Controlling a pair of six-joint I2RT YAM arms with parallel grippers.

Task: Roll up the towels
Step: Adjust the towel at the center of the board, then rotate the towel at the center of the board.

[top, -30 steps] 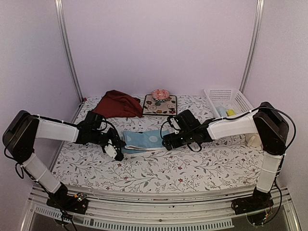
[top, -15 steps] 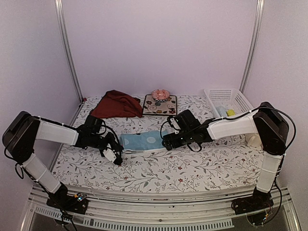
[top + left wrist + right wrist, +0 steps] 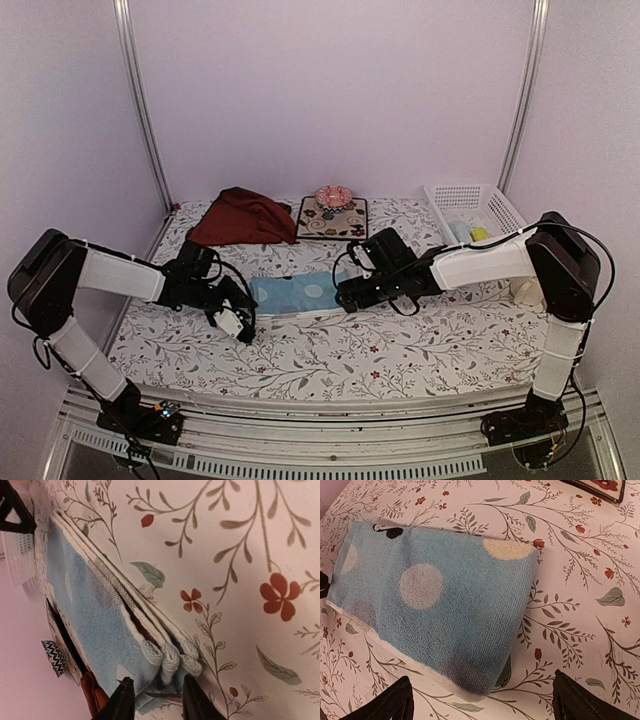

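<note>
Now the blue towel (image 3: 295, 294) lies folded mid-frame on the surface (image 3: 420, 350), long axis left to right, its left end just beside the left hand (image 3: 238, 322), fingers close-set, grip unclear, while the right hand (image 3: 345, 296) hovers wide-spread at the right end.

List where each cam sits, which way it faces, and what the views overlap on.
Top external: high behind the bases, facing the back wall; both arms show, with the left gripper and right gripper at either end of the blue towel.
Left wrist: low over the table covering, looking along the towel's folded edge; two fingertips at the bottom.
Right wrist: above the towel's other end, looking down; fingertips spread wide at the bottom corners.
Shared: all three see the blue towel.
</note>
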